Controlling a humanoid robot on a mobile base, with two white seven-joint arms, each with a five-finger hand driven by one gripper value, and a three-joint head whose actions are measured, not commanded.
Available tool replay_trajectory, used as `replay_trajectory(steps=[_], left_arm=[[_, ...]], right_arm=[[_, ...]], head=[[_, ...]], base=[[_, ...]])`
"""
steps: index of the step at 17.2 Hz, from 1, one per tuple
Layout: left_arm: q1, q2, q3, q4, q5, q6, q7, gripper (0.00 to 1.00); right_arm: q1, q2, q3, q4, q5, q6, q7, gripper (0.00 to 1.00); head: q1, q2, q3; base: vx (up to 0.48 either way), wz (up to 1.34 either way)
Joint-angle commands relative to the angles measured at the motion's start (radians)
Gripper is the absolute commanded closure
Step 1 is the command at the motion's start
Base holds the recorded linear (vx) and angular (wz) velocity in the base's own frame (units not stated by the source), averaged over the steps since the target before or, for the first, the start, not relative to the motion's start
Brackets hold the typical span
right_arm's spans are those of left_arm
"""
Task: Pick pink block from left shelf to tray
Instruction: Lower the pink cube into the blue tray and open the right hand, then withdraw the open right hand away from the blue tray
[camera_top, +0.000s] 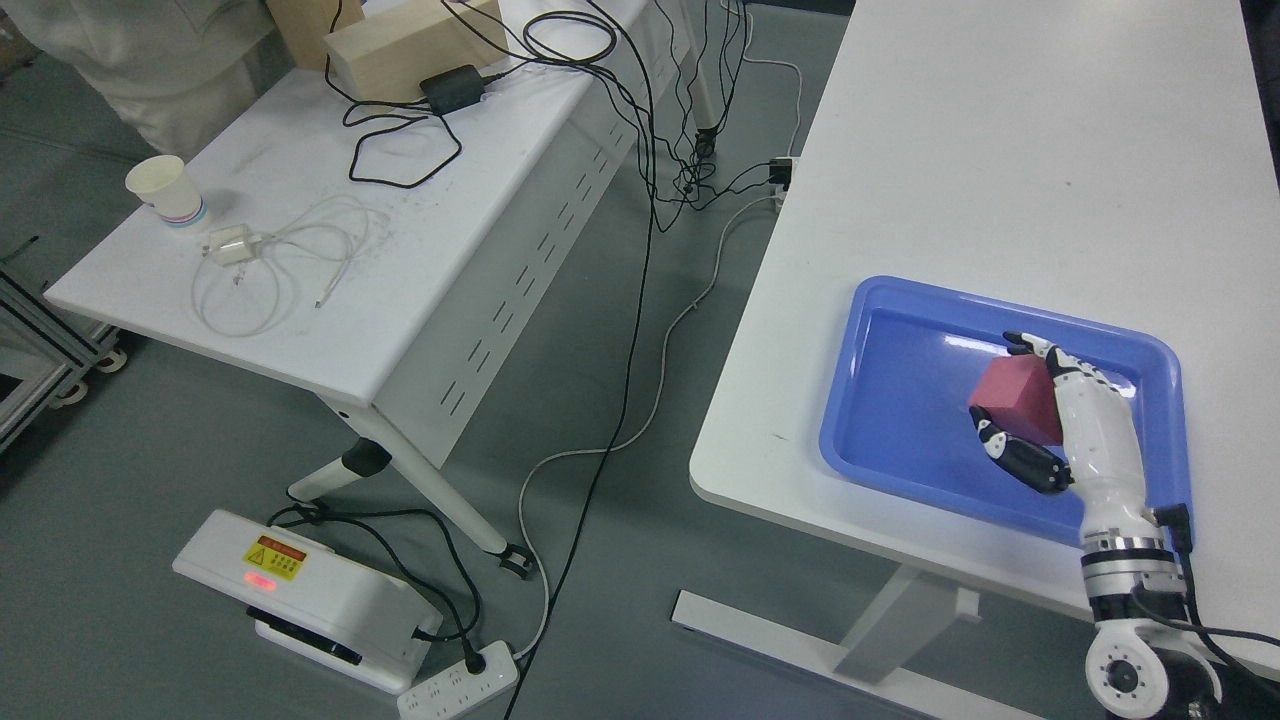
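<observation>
1. Head view, nearest: one robot arm enters at the lower right, its round white joint and banded metal wrist at the bottom edge. The right hand (1050, 420), glossy white with black finger segments, is the only hand in sight.
2. Its fingers (1040, 352) curl over the top of the pink block (1020, 397) while the thumb presses from below, so the block is pinched between them. The block is a single matte cube; the palm covers its right side.
3. The block sits over the middle of the one blue tray (900, 400), a smooth, shiny plastic rectangle with rounded corners and a raised rim. Whether the block touches the tray floor cannot be told. The wrist covers part of the tray's near right rim.
4. The tray lies near the front edge of a white table (1000, 150), flat and matte, cut off at the top and right.
5. On the grey floor at lower left lie one white box (300, 590) with a yellow warning label and a red light, and one white power strip (460, 685), cut off by the bottom edge.
6. Further off, a second white desk (420, 260) carries one paper cup (165, 192), one small white charger (232, 245) with a looped thin cable, one black adapter (455, 88) and one pale wooden block (410, 50), cut off at the top.
7. A person's pale garment (150, 60) shows at the top left, mostly out of frame.
</observation>
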Motion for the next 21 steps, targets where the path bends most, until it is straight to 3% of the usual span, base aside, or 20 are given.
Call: replay_trajectory(steps=[1, 4, 7, 12, 21], left_arm=[[-0.023, 0.017, 0.000, -0.017, -0.002, 0.000, 0.000, 0.00], [-0.023, 0.017, 0.000, -0.017, -0.002, 0.000, 0.000, 0.00], [-0.023, 0.017, 0.000, -0.017, -0.002, 0.000, 0.000, 0.00], [-0.023, 0.017, 0.000, -0.017, -0.002, 0.000, 0.000, 0.00], [-0.023, 0.017, 0.000, -0.017, -0.002, 0.000, 0.000, 0.00]], right_arm=[[0.007, -0.004, 0.011, -0.001, -0.074, 0.020, 0.007, 0.17], [0.003, -0.004, -0.006, -0.001, -0.182, 0.083, 0.083, 0.02], [-0.011, -0.002, -0.036, -0.001, -0.274, 0.093, 0.094, 0.00], [-0.027, 0.005, -0.128, -0.001, -0.597, 0.096, 0.073, 0.01], [0.001, 0.006, -0.147, 0.000, -0.613, 0.100, 0.060, 0.00]], head=[[0.0000, 0.000, 0.000], [0.0000, 0.000, 0.000], [0.0000, 0.000, 0.000], [0.0000, 0.000, 0.000], [0.0000, 0.000, 0.000]], base=[[0.018, 0.00], [0.006, 0.00], [-0.010, -0.02], [-0.030, 0.00], [-0.137, -0.06]])
